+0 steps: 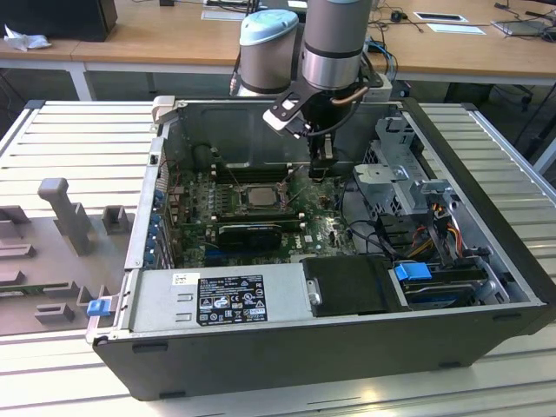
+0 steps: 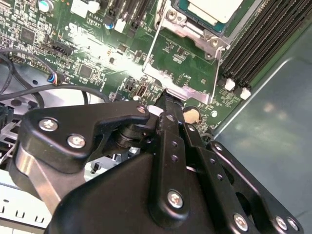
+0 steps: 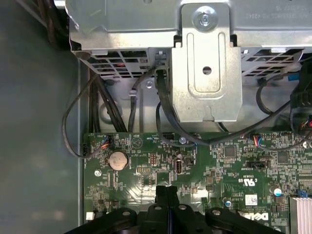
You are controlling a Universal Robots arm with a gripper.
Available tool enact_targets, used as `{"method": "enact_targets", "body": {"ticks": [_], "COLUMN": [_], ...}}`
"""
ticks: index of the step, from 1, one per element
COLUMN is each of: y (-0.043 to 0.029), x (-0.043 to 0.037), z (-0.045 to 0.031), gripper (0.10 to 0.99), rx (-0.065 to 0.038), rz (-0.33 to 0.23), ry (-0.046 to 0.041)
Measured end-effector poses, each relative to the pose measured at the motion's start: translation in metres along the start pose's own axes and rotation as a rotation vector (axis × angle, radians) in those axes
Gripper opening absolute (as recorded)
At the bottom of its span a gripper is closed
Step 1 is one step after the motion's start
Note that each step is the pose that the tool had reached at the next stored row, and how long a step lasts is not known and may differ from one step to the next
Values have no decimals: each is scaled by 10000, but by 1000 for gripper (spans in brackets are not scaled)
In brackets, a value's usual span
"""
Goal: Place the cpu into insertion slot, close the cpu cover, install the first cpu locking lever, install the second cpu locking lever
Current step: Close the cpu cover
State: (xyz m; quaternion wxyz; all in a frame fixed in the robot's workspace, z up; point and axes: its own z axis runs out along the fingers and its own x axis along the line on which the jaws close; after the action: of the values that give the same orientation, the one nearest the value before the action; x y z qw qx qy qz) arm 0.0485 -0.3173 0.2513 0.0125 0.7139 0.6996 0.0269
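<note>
Two fingers (image 3: 162,195) pressed together: your gripper (image 2: 168,101) touches the free edge of the cpu cover (image 2: 187,90), which stands swung open and tilted. Just beyond it, the cpu (image 2: 214,9) lies seated in the insertion slot (image 2: 187,29) on the green motherboard (image 3: 219,161).

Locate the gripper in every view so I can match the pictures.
Exterior view: the gripper hangs in the open case over the green motherboard.
Second wrist view: the gripper tip sits at the cpu cover edge.
First wrist view: the gripper, fingers shut, above the board near the coin battery.
Shared landmark: the green motherboard.
</note>
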Motion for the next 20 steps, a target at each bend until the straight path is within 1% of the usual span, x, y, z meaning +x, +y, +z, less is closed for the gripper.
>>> {"method": "enact_targets", "body": {"ticks": [5, 12, 20], "y": [-17, -80, -104], "x": [0, -2, -2], "z": [-1, -4, -5], "gripper": [106, 106, 106], "rx": [1, 0, 0], "rz": [0, -1, -1], "ry": [-1, -1, 0]}}
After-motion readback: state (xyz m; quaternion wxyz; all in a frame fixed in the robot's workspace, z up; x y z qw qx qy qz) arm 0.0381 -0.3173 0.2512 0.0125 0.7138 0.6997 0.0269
